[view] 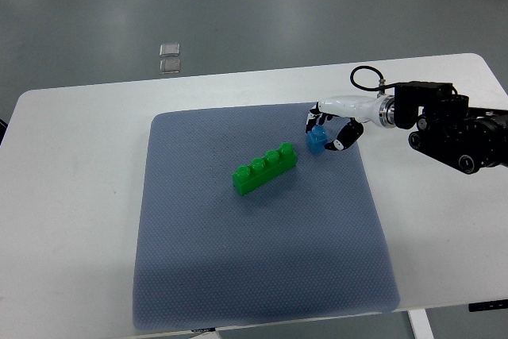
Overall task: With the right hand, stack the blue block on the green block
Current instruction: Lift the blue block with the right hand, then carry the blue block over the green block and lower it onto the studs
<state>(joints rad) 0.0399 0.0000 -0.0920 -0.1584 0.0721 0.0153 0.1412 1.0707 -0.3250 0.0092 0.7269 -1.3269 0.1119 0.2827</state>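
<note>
one green block, one blue block, one grey mat, one white table, one robot hand

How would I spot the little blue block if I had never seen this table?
Look at the white table and the grey-blue mat spread over it. Near the mat's far right corner, the right hand has its fingers curled around the blue block. It is small and blue, unlike the long green block with four studs lying beside it toward the mat's middle.

The curled white-and-black right hand partly hides the small blue plastic block, and its black forearm is cut off by the right edge.
</note>
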